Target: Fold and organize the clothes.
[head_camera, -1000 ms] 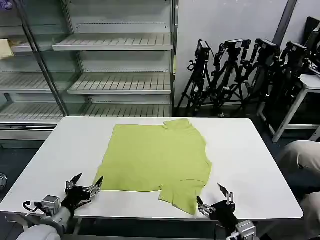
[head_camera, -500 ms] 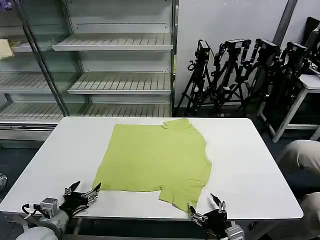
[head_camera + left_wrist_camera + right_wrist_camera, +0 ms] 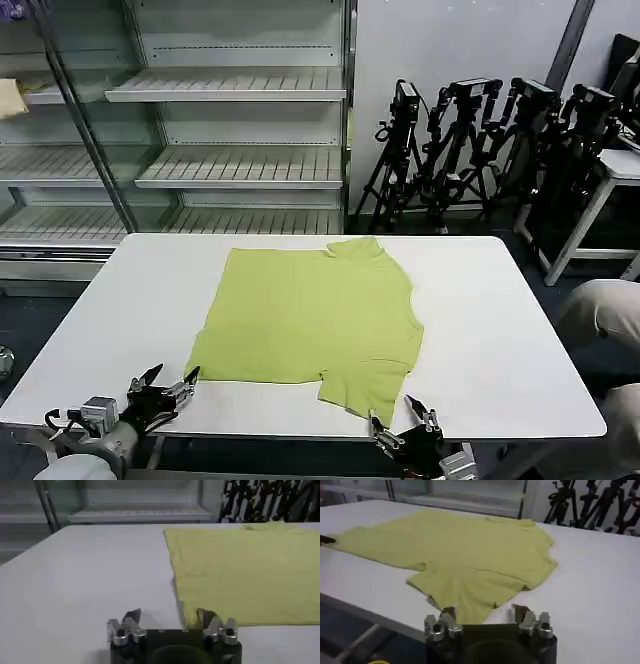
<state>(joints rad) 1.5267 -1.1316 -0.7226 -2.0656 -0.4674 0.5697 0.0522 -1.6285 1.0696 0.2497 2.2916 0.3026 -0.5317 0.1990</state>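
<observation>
Lime-green shirt (image 3: 312,320) lies flat, mid-table (image 3: 500,330), unmoved, while the right gripper (image 3: 400,432) has slid left along the near edge to the near sleeve's tip, so a grasp there looks imminent. Its jaws gape wide, empty, straddling the sleeve. Left gripper (image 3: 165,385) has eased back slightly, wide, one finger (image 3: 204,617) at the near-left hem corner.

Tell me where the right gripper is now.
In the head view, the right gripper sits at the table's near edge, open, just off the T-shirt's near sleeve.

The T-shirt (image 3: 245,572) runs off frame in the left wrist view; its lettering perhaps faces down.
</observation>
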